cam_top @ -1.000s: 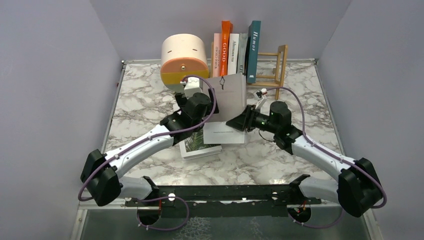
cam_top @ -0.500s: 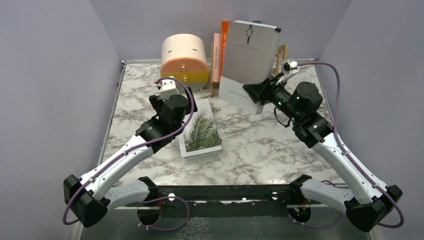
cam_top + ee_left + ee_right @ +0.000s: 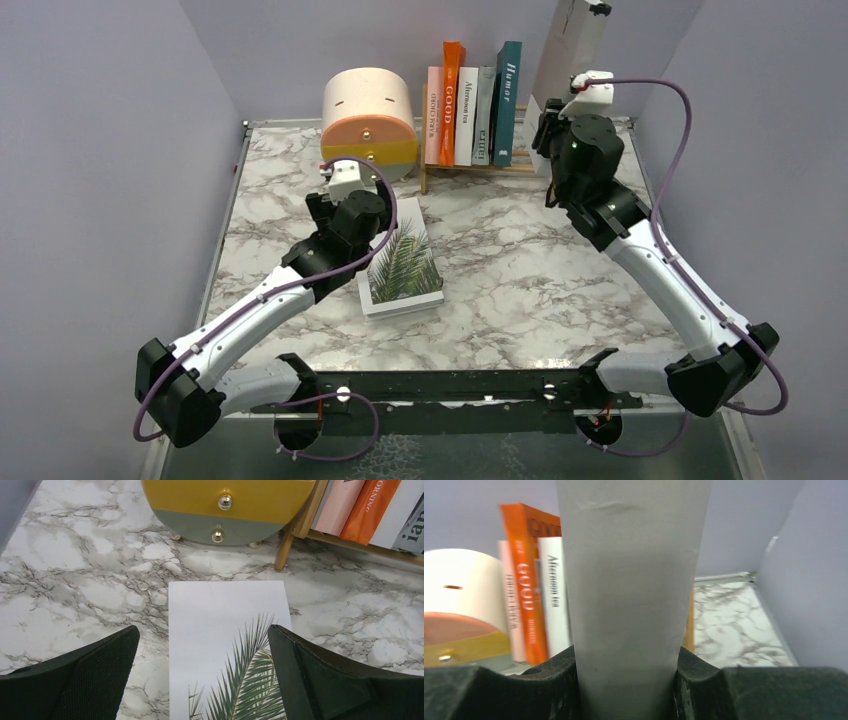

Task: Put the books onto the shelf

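- One grey-white book point(image 3: 575, 50) stands upright in the air, pinched by its lower edge in the right pincer point(image 3: 626, 676). It hangs high above the right end of the shelf point(image 3: 478, 168).
- Five books point(image 3: 470, 105) already fill the rack in a row, pink, orange, white, grey and teal, so the free slot appears to lie just right of the teal "Humor" volume point(image 3: 508, 90).
- Lowering looks like the step in hand. It calls for a straight descent with the cover kept vertical, the bottom edge seated on the slats before the grip is eased, and a slight lean toward the row.
- Two things could catch the book on the way down: the teal volume's top corner and the rack's right end post, which the arm hides from above.
- One plant-cover book point(image 3: 402, 268) lies flat on the desk point(image 3: 520, 270), not yet shelved. The left pincer point(image 3: 204, 652) hovers over it, spread wide and holding nothing.
- Beside the rack's left post sits a round cream-orange-yellow drawer box point(image 3: 370, 115), well apart from the slot.
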### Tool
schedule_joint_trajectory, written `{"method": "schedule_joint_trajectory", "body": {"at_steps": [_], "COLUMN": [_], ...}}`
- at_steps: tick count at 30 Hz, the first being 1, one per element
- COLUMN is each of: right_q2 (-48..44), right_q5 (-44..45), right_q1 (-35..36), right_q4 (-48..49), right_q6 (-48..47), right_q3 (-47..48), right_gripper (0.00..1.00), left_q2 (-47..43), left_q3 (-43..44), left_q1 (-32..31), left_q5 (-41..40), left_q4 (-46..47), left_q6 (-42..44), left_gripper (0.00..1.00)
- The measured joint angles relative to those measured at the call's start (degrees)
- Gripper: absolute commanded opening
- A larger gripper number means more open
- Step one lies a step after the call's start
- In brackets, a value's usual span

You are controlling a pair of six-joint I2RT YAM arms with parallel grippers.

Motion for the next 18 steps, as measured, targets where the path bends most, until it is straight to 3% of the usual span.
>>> {"method": "schedule_joint_trajectory", "body": {"at_steps": [5, 10, 18], "right_q2": [4.3, 8.9, 15.8], "right_q5": [6.1, 6.7, -3.2], "right_q1": [-0.6, -3.0, -12.5], "right_q4": [1.1, 3.2, 9.6], "right_q6": [-4.8, -6.8, -5.4], "right_q3": [0.0, -0.1, -4.0], "right_gripper": [0.01, 0.01, 0.01], "left_q2": [1.4, 2.1, 3.8], "left_q3": [0.0, -0.7, -1.5], "left_q1": [1.8, 4.6, 7.0], "left_q5": [1.9, 4.7, 7.4], "left_q4": [0.1, 1.6, 3.0], "left_q6": [0.1, 0.2, 0.8], "left_gripper": [0.99, 0.99, 0.99]}}
